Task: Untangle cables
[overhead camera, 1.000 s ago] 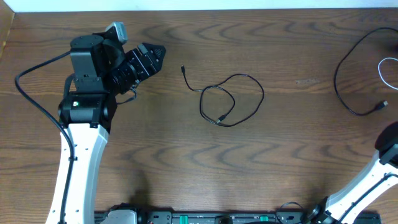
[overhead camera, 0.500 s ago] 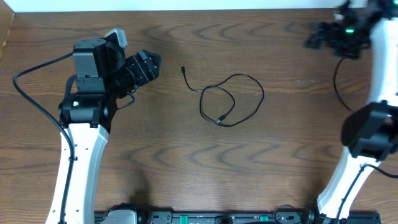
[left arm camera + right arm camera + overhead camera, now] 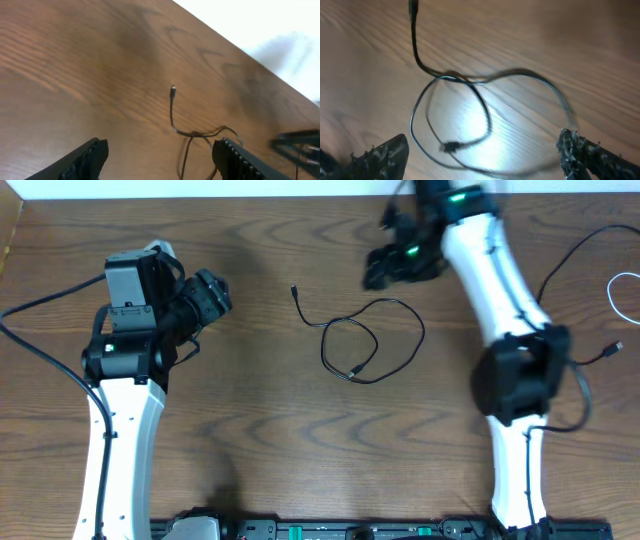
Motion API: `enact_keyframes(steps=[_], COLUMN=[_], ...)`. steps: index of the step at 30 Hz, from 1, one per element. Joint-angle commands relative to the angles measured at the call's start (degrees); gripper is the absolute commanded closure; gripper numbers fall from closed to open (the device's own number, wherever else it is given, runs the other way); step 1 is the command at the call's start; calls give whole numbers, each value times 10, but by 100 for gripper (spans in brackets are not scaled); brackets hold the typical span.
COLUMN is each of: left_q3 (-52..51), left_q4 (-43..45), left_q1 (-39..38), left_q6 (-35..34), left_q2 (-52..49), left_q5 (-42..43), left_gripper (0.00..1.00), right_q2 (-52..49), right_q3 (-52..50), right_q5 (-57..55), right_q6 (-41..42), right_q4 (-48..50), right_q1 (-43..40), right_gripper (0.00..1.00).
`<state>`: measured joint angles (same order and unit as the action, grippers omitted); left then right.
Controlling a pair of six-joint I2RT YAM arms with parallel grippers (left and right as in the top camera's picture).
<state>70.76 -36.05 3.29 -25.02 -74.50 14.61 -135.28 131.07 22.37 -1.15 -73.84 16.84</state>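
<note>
Two arms face one small snarl. On the left of the bench, the left end effector hangs above the wood with its jaws spread wide and nothing between them. Its wrist camera looks along the grain at a plug end lying well ahead of the fingers.

In the middle lies the looped black cable. One straight tail runs up and left to a small plug. The rest curls into a larger loop with a smaller loop inside it, and the strands cross where the tail meets the loops (the right wrist view shows this crossing most clearly). The second plug lies inside the smaller loop.

Just above and right of that cable is the right end effector, reaching in from the far side. Its jaws are also released and empty, and the loops sit between its fingers in its own camera. It has not touched the cord.

Further right, well apart from the snarl, are another black cable and a white cable at the bench edge.

I judge this to be the approach step. The next move calls for lowering the right end effector onto a single strand, probably the inner plug end, closing on it, then drawing it out through the loop. The left could pin the straight tail.
</note>
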Motion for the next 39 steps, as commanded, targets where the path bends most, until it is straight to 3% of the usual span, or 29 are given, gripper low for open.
enact_keyframes(steps=[1,5,12,18,22,27,34,39], left_q3=[7,7,7,7,7,7,7,7], left_q4=[-12,-17,-17,-27,-28,-30,-42,-43], left_q1=[3,3,3,3,3,3,3,3], left_q6=[10,10,10,10,10,10,10,10], left_q2=[-1,-1,-1,-1,-1,-1,-1,-1], left_q5=[-12,-12,-12,-12,-12,-12,-12,-12], left_gripper=[27,27,27,26,27,26,27,27], right_q2=[-34,-58,-68,-73,-74,-74,-73,-73], right_q3=[-5,-5,-5,-7,-17,-47,-92,-94], right_q5=[-37,-64,-68,-89,-87,-89,-89,-80], right_q6=[28,-60,-326,-456,-511,-564,-563,-548], right_q4=[20,50,54,37,48,83,143,156], right_q1=[36,72,109,112,109,109,110,110], right_gripper=[10,11,11,8,8,16,22,37])
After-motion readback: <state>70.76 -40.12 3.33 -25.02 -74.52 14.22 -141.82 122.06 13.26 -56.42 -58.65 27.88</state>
